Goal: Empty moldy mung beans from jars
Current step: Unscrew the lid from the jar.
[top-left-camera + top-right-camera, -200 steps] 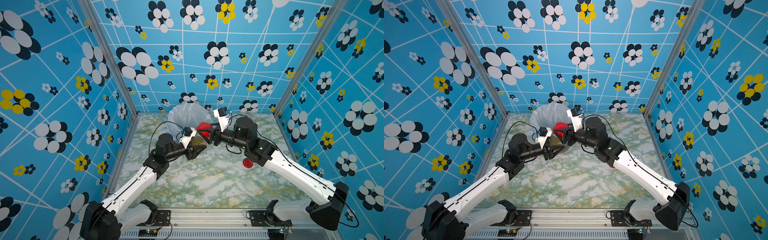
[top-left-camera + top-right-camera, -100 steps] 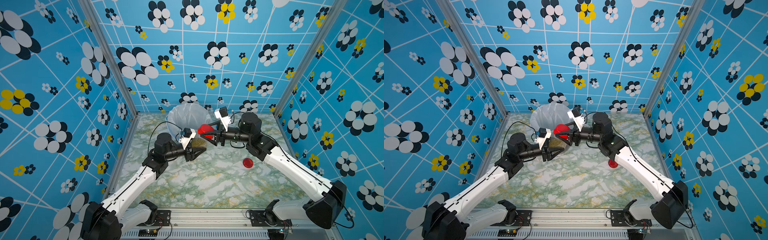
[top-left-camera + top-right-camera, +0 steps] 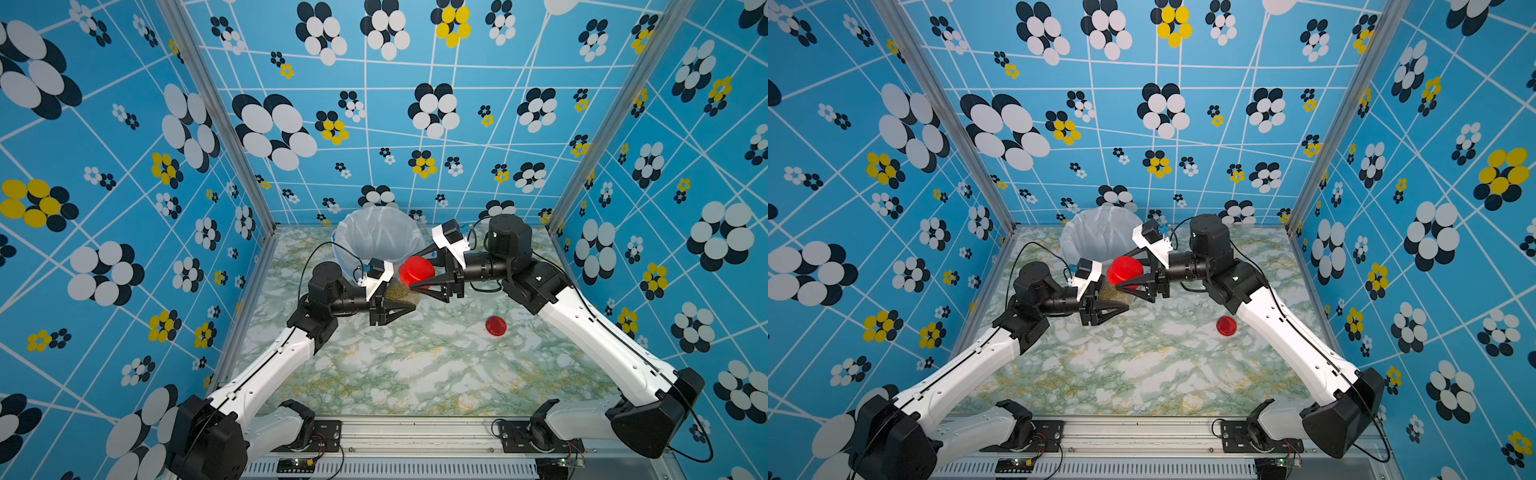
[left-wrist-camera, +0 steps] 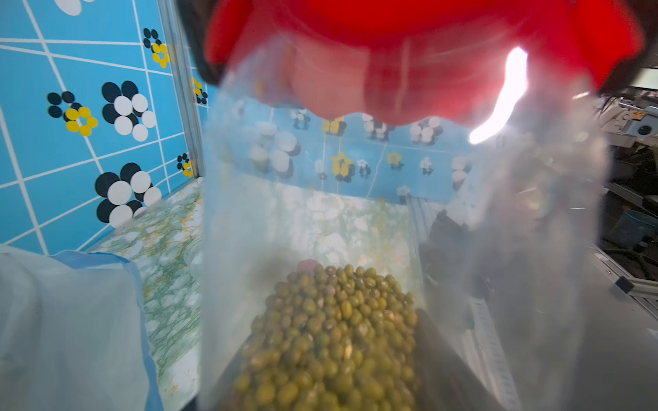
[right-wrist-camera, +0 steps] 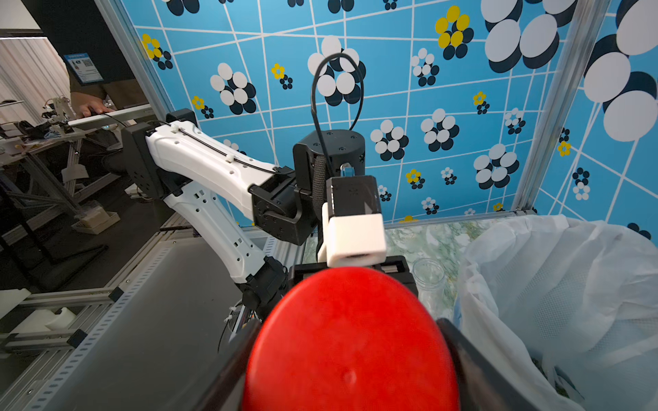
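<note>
Now the left claw (image 3: 405, 300) is clamping the jar (image 4: 356, 213) while the right claw (image 3: 412, 272), grip uncertain, is straddling its lid (image 5: 350, 341).

Both arms reach forward and bend inward, meeting at the jar (image 3: 397, 293). The left gripper (image 3: 406, 300) clamps the jar's body, wrist level. The right gripper (image 3: 412, 272) straddles the lid (image 3: 420, 268), fingers (image 5: 477, 363) flanking it; whether they pinch it is unclear.

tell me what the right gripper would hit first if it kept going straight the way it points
The red lid between its jaws, at the mouth of the jar that the left gripper holds; exact depth is unclear.
</note>
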Tool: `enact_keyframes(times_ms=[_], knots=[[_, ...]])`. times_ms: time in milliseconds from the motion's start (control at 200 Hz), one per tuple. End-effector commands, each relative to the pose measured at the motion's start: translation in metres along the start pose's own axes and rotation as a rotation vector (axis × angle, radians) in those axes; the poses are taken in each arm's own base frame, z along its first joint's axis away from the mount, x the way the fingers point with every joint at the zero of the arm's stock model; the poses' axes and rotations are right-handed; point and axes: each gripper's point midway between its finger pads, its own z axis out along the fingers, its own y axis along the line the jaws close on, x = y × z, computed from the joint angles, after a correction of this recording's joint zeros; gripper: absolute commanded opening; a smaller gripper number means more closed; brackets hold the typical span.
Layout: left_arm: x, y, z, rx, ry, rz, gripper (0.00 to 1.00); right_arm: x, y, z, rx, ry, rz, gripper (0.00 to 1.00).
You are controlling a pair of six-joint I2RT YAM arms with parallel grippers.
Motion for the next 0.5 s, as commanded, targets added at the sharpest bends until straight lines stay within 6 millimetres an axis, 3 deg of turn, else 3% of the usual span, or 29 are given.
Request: enact_keyframes(times_ms=[0,150,340,500], knots=[[-0.011,0.038,-0.009,-0.211,-0.010,-0.023,0.30,-0.032,0.014,-0.010,0.034,-0.090,0.099,0.83],[-0.011,0.045,-0.009,-0.276,-0.011,-0.012,0.30,-0.034,-0.005,-0.010,0.265,-0.131,0.159,0.91],[-0.010,0.040,-0.006,-0.291,-0.012,0.018,0.30,-0.021,-0.025,0.005,0.418,-0.156,0.221,0.94],[-0.007,0.039,-0.007,-0.299,-0.007,0.023,0.30,-0.015,-0.048,0.003,0.523,-0.205,0.268,0.96]])
